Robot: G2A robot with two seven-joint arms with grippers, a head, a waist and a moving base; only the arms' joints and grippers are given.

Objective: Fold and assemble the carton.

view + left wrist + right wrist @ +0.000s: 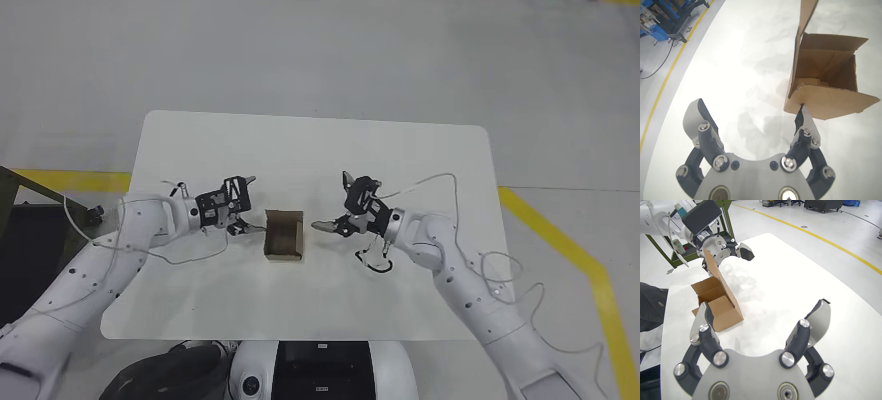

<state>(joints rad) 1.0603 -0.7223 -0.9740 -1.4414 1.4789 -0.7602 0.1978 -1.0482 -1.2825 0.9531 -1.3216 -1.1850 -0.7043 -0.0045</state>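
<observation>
A small brown carton (pixel 284 236) stands open-topped at the middle of the white table (pixel 420 160), one long flap upright and the others spread outward. My left gripper (pixel 250 205) is open beside the carton's left side. In the left wrist view, one fingertip (pixel 801 111) touches the carton (pixel 821 75) at a lower flap's corner, while the left gripper (pixel 751 103) has nothing between its fingers. My right gripper (pixel 333 202) is open on the carton's other side. In the right wrist view, one finger (pixel 705 311) shows in front of the carton (pixel 725 311) wall, and the right gripper (pixel 764 302) holds nothing.
Loose cables trail from both arms over the table (pixel 440 185). A green metal frame (pixel 676 258) stands off the table's left edge. Bare tabletop (pixel 791 275) lies behind and in front of the carton. The near table edge (pixel 300 338) is close to the robot.
</observation>
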